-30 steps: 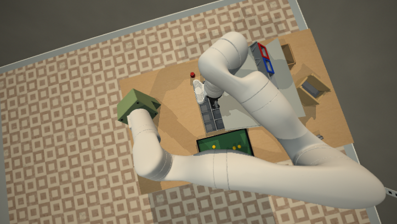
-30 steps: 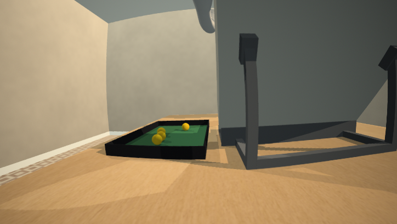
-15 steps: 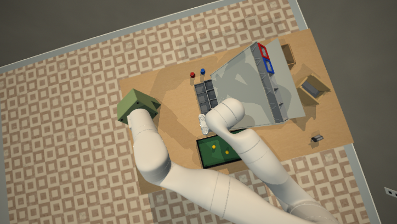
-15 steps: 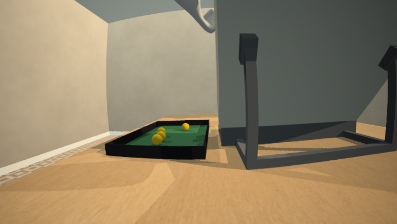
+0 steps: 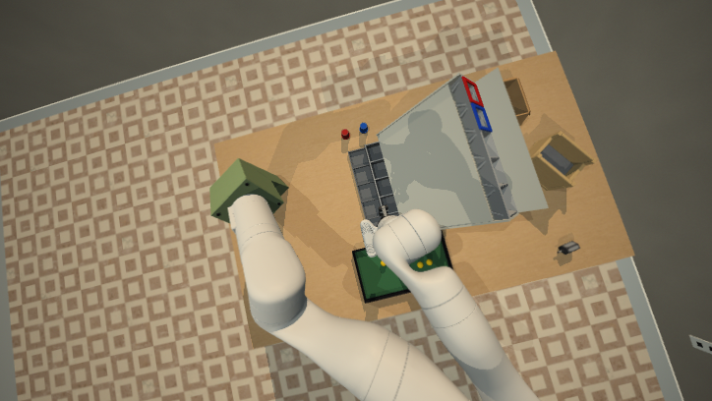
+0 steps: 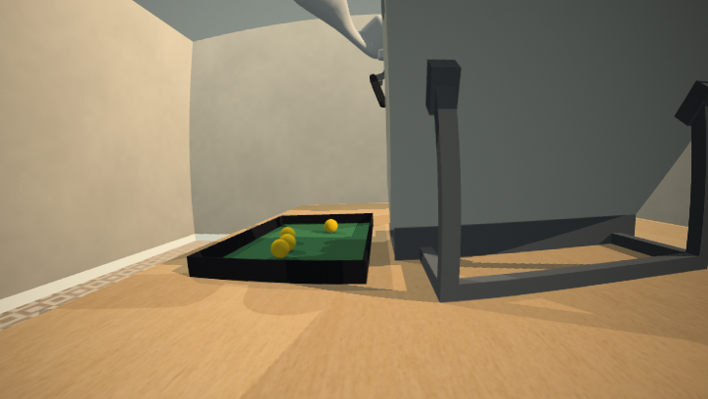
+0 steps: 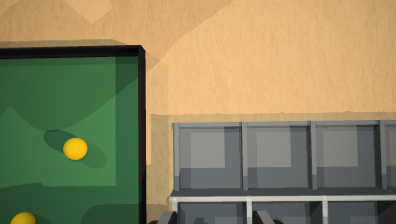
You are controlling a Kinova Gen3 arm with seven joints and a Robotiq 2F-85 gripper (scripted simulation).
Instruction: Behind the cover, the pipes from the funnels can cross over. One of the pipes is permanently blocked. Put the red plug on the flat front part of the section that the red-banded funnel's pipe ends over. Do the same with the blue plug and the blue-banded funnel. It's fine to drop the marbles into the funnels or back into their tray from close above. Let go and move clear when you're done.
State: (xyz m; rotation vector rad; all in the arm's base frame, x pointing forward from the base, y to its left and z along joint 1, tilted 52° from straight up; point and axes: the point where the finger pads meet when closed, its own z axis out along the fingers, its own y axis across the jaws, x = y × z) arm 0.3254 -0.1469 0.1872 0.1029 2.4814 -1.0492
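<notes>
The red plug (image 5: pixel 345 133) and the blue plug (image 5: pixel 363 127) stand upright on the wooden table beyond the far end of the grey sectioned tray (image 5: pixel 369 164) (image 7: pixel 244 150). The red-banded funnel (image 5: pixel 466 89) and the blue-banded funnel (image 5: pixel 474 118) sit at the top of the grey cover (image 5: pixel 428 164). My gripper (image 5: pixel 384 211) (image 6: pixel 377 89) (image 7: pixel 212 220) hangs above the near end of the sectioned tray, next to the green marble tray (image 5: pixel 363 278) (image 6: pixel 277 270) (image 7: pixel 142 125). Its fingers stand apart with nothing between them. Yellow marbles (image 5: pixel 420 264) (image 6: pixel 331 225) (image 7: pixel 75 149) lie in the green tray.
The arm's green base (image 5: pixel 244 187) stands at the table's left edge. Two wooden boxes (image 5: pixel 517 96) (image 5: pixel 560 159) and a small dark object (image 5: pixel 567 247) lie behind the cover. The cover's dark stand legs (image 6: pixel 448 198) rest on the table.
</notes>
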